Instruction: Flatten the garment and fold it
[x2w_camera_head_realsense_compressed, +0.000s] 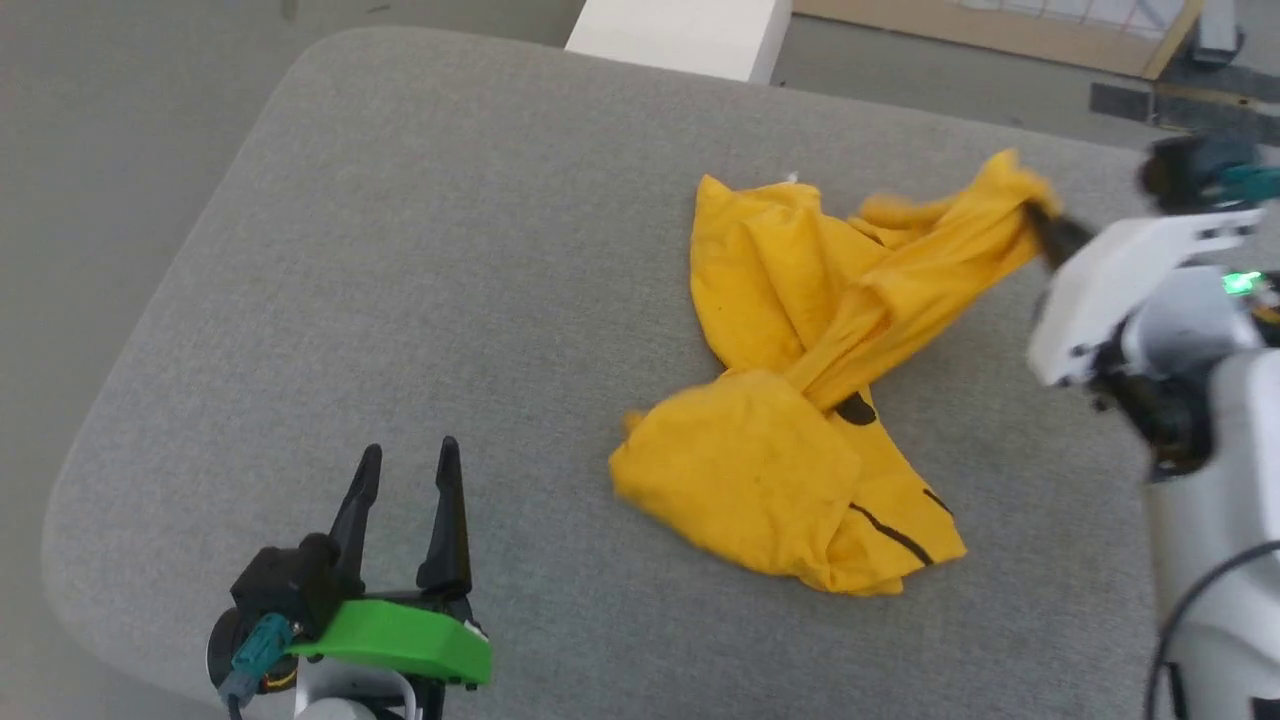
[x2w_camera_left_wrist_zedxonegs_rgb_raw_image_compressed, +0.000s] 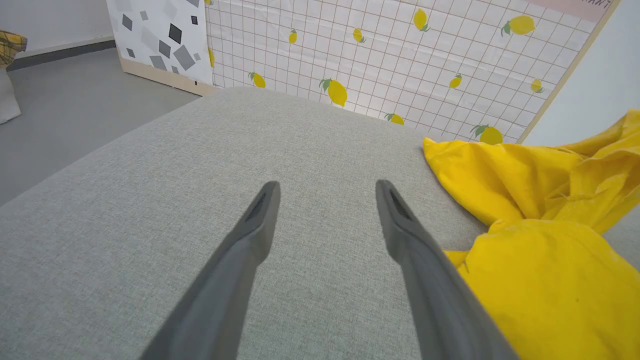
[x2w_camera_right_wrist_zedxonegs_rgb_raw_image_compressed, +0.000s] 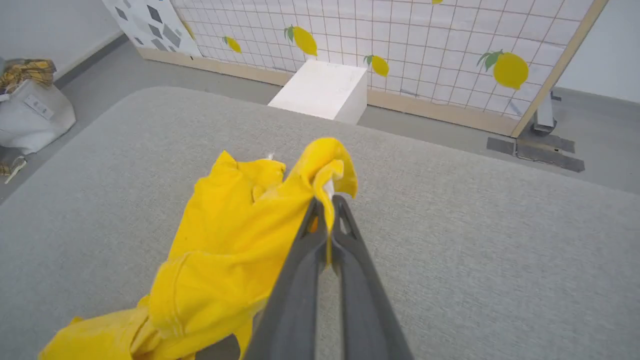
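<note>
The garment (x2w_camera_head_realsense_compressed: 800, 400), a bright yellow T-shirt with a few black marks, lies crumpled right of centre on the grey cushioned surface (x2w_camera_head_realsense_compressed: 400, 250). One end of it is drawn up and out to the right. My right gripper (x2w_camera_head_realsense_compressed: 1035, 215) is shut on that raised end; in the right wrist view the fingers (x2w_camera_right_wrist_zedxonegs_rgb_raw_image_compressed: 327, 205) pinch a fold of the garment (x2w_camera_right_wrist_zedxonegs_rgb_raw_image_compressed: 235, 240). At the lower left my left gripper (x2w_camera_head_realsense_compressed: 405, 465) stands open above bare surface, apart from the garment (x2w_camera_left_wrist_zedxonegs_rgb_raw_image_compressed: 540, 220), which lies to the right of its spread fingers (x2w_camera_left_wrist_zedxonegs_rgb_raw_image_compressed: 325, 187).
A white box (x2w_camera_head_realsense_compressed: 680, 35) stands on the floor past the surface's far edge. A lemon-patterned grid panel (x2w_camera_left_wrist_zedxonegs_rgb_raw_image_compressed: 400, 55) rises behind it. A pale bag (x2w_camera_right_wrist_zedxonegs_rgb_raw_image_compressed: 30, 115) sits on the floor at the left. The surface's rounded edges lie close on my left.
</note>
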